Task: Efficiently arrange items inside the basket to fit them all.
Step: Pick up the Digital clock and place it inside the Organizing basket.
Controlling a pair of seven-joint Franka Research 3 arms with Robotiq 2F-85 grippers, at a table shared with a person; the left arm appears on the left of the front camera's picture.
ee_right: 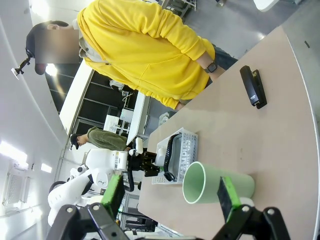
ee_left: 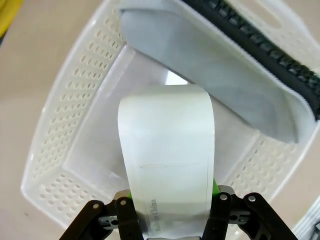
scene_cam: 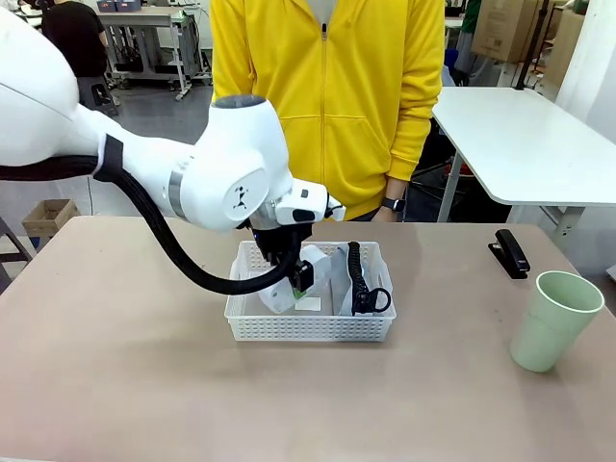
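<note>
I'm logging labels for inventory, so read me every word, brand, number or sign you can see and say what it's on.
"in China": runs sideways along the small white box, near where the left gripper clamps it; whatever comes before it is too blurred to read.
Grey pouch, black stapler, pale green cup, white basket: no readable print.
</note>
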